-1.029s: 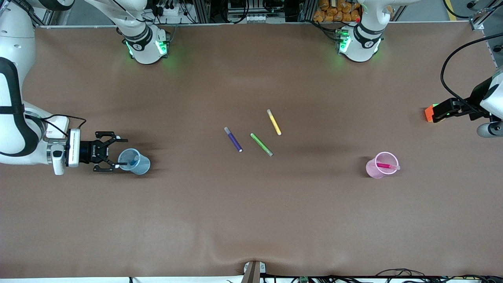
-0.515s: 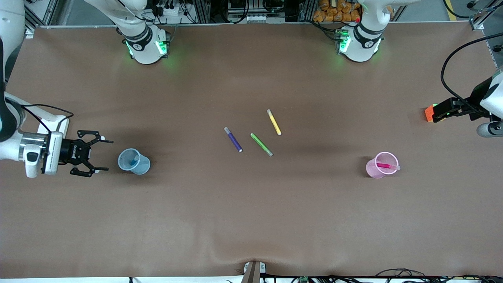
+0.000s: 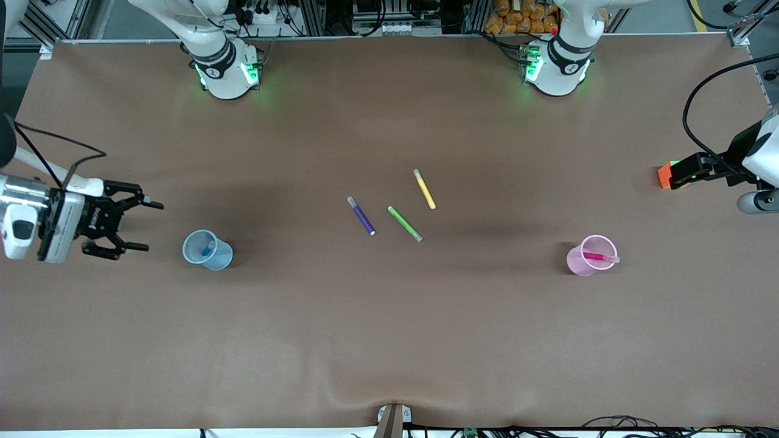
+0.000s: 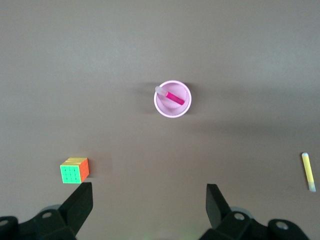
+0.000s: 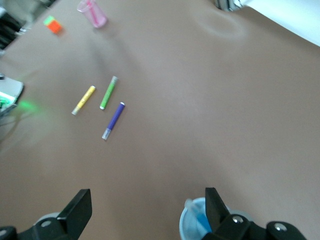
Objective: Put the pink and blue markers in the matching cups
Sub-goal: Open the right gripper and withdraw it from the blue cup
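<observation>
The light blue cup (image 3: pixel 207 250) stands toward the right arm's end of the table with the blue marker (image 3: pixel 209 247) inside it. My right gripper (image 3: pixel 152 226) is open and empty, in the air beside that cup and apart from it. In the right wrist view, one finger partly covers the cup (image 5: pixel 192 225) and marker (image 5: pixel 200 220), and the gripper (image 5: pixel 147 192) holds nothing. The pink cup (image 3: pixel 590 256) stands toward the left arm's end with the pink marker (image 3: pixel 596 257) in it. The left wrist view also shows the cup (image 4: pixel 172 99). My left gripper (image 4: pixel 148 189) is open, empty and waiting high up.
A purple pen (image 3: pixel 361 215), a green pen (image 3: pixel 405 223) and a yellow pen (image 3: pixel 424 189) lie in the middle of the table. A colour cube (image 3: pixel 664 175) sits near the left arm's end, farther from the front camera than the pink cup.
My right gripper has drawn back from the blue cup toward the right arm's end of the table, staying open. The blue marker stays in the cup. The left arm has not moved.
</observation>
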Tool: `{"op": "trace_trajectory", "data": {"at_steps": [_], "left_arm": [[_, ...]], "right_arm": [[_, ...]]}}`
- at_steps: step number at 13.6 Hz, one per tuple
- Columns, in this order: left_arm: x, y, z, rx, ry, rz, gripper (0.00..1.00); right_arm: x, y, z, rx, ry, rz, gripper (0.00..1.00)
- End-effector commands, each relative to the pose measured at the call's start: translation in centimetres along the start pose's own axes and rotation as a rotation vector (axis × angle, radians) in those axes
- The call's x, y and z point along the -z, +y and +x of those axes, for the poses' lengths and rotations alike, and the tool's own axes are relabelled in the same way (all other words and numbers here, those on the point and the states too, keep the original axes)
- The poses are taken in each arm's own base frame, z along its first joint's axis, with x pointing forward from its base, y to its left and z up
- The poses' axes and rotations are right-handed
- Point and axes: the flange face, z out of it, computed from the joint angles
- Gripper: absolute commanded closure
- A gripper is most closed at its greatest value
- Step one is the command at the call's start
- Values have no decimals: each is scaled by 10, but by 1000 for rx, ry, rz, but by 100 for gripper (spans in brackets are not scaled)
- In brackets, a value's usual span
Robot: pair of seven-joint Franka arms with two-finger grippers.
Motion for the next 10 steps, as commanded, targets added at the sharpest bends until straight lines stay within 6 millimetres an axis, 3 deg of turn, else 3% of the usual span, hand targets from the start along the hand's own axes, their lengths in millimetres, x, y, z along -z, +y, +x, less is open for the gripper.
{"op": "trace_trajectory", "data": {"at_steps": [1,5,7,8,10], "left_arm": [[13,-13,-14,3,-5,-12,0],[14,-8,-40,-6,-5,-8,0],[20,-3,-49,-15,4,-15,0],[21,9,-51,-36,3,-24,0],[24,18,-58,-46,7,-24,0]], "right_arm": [[25,-36,16,-90,-91,-101,0],[59,-60,17,-243,-183,-239,0],[73,-89,32,-333,-227,-334,0],[75,-104,40,-381,-263,-392,0],[80,-112,42,-467,-289,-462,0]]}}
